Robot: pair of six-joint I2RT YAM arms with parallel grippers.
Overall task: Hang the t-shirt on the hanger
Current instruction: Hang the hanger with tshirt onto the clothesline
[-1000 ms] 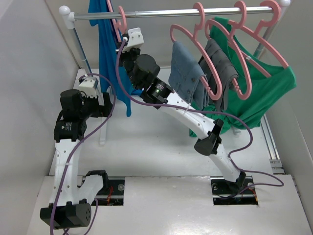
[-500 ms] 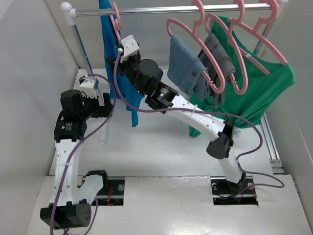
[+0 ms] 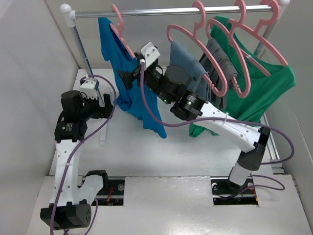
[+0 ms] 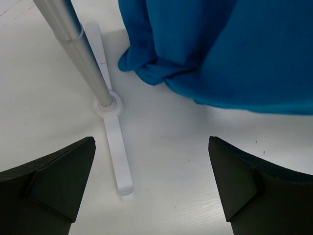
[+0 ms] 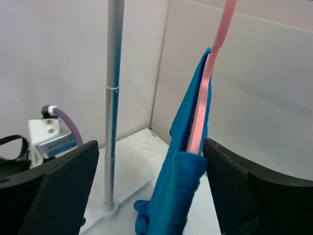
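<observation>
The blue t-shirt (image 3: 132,88) hangs on the pink hanger (image 3: 121,29), whose hook sits over the left end of the rail. My right gripper (image 3: 127,77) is open just in front of the shirt's shoulder. In the right wrist view the t-shirt (image 5: 176,196) and the hanger (image 5: 203,107) stand between the spread fingers of the right gripper (image 5: 150,143), close to the right one, with no grip. My left gripper (image 3: 110,104) is open low by the shirt's hem. In the left wrist view the t-shirt (image 4: 234,54) hangs beyond the left gripper (image 4: 150,142), and nothing is between its fingers.
The metal rail (image 3: 171,11) also carries pink hangers with grey-blue garments (image 3: 188,68) and a green shirt (image 3: 264,88) to the right. The rack's pole (image 4: 78,54) and white foot (image 4: 117,156) stand just ahead of the left gripper. White walls enclose the left and back.
My right gripper has opened and let go of the hanger, and the arm has drawn back to the right. The t-shirt has turned and now hangs spread wider. The left arm has not moved.
</observation>
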